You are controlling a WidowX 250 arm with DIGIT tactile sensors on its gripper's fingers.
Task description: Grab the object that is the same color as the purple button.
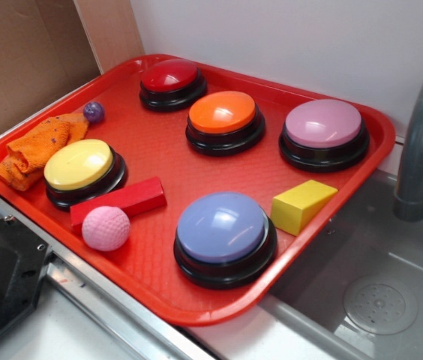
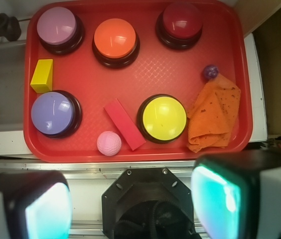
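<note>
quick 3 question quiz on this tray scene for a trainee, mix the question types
1. True or false: the small dark purple ball sits beside the crumpled orange cloth.
2. What lies between the round yellow button and the pink dimpled ball? A) yellow wedge block B) red rectangular block C) orange button
3. How many round buttons are on the red plastic tray?

Key: 1 true; 2 B, the red rectangular block; 3 five.
</note>
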